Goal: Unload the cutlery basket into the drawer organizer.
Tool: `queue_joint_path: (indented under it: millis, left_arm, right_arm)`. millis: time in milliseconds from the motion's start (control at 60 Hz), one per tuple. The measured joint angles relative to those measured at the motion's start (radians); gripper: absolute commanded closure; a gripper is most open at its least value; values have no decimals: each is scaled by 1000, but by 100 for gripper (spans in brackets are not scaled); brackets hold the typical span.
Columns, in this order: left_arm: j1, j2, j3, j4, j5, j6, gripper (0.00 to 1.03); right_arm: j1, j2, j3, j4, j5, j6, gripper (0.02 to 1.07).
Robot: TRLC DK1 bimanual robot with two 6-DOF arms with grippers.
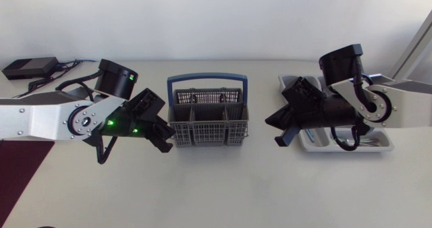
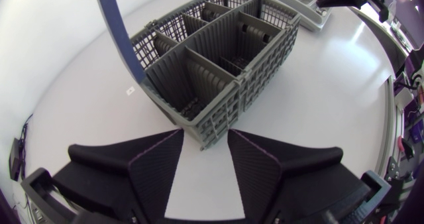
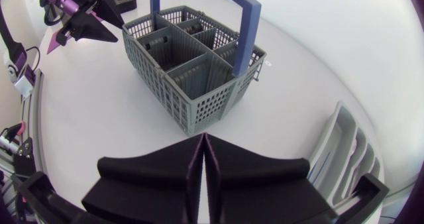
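Though apart, left fingers (image 2: 156, 174) beside basket (image 2: 260, 85)

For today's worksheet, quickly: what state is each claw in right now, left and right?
Left claw: open, holding nothing.
Right claw: closed, holding nothing.

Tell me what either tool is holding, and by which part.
Nothing: the left tool is open and empty, the right tool shut on nothing.

Head camera looks down; wrist cameras face the basket (image 1: 207, 135) from opposite sides.
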Motion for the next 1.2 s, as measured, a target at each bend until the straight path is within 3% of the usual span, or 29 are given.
queue_joint_path:
  millis: [733, 1017, 1200]
  left_arm:
    - [5, 11, 3, 77, -50, 0, 52]
    - [13, -225, -51, 0, -57, 0, 31]
    - [20, -400, -100, -37, -102, -18, 15]
  right_arm:
    - [6, -25, -37, 0, 3, -1, 101]
    - [-3, -165, -96, 1, 57, -22, 95]
    - [-8, -332, -175, 36, 165, -23, 74]
